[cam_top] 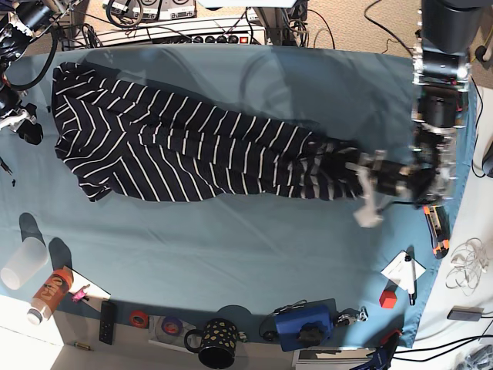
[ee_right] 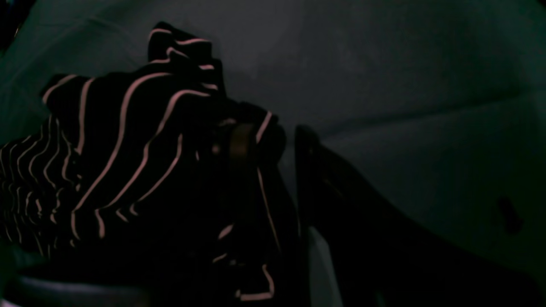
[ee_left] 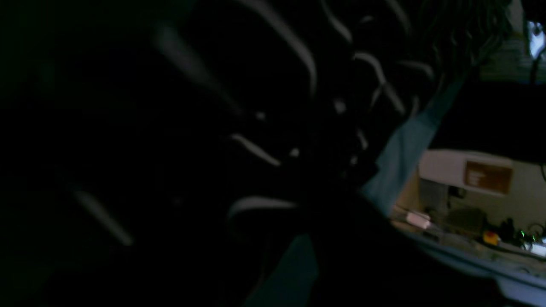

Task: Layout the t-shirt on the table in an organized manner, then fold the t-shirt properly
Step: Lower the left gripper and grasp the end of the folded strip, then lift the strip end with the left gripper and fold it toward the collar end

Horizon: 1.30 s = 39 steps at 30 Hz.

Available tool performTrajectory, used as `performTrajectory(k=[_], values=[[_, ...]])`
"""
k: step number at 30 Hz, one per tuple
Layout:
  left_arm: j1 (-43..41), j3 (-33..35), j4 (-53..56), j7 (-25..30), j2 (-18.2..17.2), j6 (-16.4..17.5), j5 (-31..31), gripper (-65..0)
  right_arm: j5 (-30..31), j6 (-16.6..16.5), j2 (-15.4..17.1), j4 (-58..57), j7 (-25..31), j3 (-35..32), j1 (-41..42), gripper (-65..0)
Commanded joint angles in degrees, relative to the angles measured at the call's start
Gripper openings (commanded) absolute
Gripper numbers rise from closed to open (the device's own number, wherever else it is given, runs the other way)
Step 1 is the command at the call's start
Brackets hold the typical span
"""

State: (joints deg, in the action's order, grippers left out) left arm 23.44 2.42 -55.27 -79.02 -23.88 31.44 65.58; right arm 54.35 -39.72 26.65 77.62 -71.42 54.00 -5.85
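Note:
The dark t-shirt point(cam_top: 192, 146) with thin white stripes lies stretched in a long band across the teal table point(cam_top: 231, 247), wide at the left and bunched narrow at the right. My left gripper point(cam_top: 368, 185) sits on that bunched right end, and it is blurred. In the left wrist view the t-shirt point(ee_left: 277, 106) fills the dark frame and hides the jaws. My right gripper point(cam_top: 31, 131) is at the shirt's left edge. In its wrist view the gripper point(ee_right: 273, 136) has its fingers apart. Table cloth point(ee_right: 405, 85) shows between them, and crumpled t-shirt point(ee_right: 128, 149) lies well below the left finger.
Along the front edge stand a clear cup point(cam_top: 23, 262), a bottle point(cam_top: 48, 293), a spotted black mug point(cam_top: 216, 339) and a blue device point(cam_top: 304, 324). A red cube point(cam_top: 389, 297) and an orange-handled tool point(cam_top: 437, 231) lie at the right. Cables and a power strip point(cam_top: 185, 35) run behind.

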Motion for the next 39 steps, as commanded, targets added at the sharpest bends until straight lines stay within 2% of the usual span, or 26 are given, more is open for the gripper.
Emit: performTrajectory(k=[1,6,10,13,18,25,31,34,37,39], values=[[1.36,-1.66,-0.31,-0.98,-2.21,-0.39,-2.45,-65.0,1.73,-0.28,1.77,0.85,0.92,0.44,0.46,-48.9],[3.91,-7.41,-0.31,-0.98,-6.54,-0.35,-1.9,-65.0,2.25,-0.28,1.77,0.85,1.25,0.44,0.46,-48.9],[6.08,-7.56,-0.33,-0.98,-10.58,-0.35,-1.75,-65.0,2.27,-0.28,1.77,0.85,1.66,0.44,0.48,-48.9],[6.56,-7.54,-0.37,-0.98,-12.81,-0.09,1.03,-65.0,2.93,-0.28,1.77,0.85,1.84,0.44,0.48,-48.9],[6.58,-7.54,-1.31,-0.98,-14.4,0.09,2.6,-65.0,3.28,-0.28,1.77,0.85,2.71,0.44,0.48,-48.9],[6.27,-7.41,-10.84,-0.98,-14.36,1.49,2.64,-65.0,3.28,-0.28,1.77,0.85,2.84,0.44,0.48,-48.9],[-2.43,-7.41,-31.71,-0.98,-13.16,3.15,2.19,-65.0,3.28,-0.28,1.77,0.85,2.82,0.44,0.48,-48.9],[-9.92,-7.41,-42.62,-0.98,-10.91,3.13,-3.67,-65.0,3.28,-0.28,1.77,0.85,2.84,0.44,0.48,-48.9],[-16.09,-7.41,-50.9,2.34,-7.91,3.04,-10.36,-65.0,3.28,-0.28,1.77,0.85,2.84,0.44,0.48,-48.9],[-18.62,-7.41,-54.97,4.92,-5.57,1.7,-13.49,-65.0,3.3,-0.28,1.77,0.85,2.84,0.44,0.48,-48.9]])
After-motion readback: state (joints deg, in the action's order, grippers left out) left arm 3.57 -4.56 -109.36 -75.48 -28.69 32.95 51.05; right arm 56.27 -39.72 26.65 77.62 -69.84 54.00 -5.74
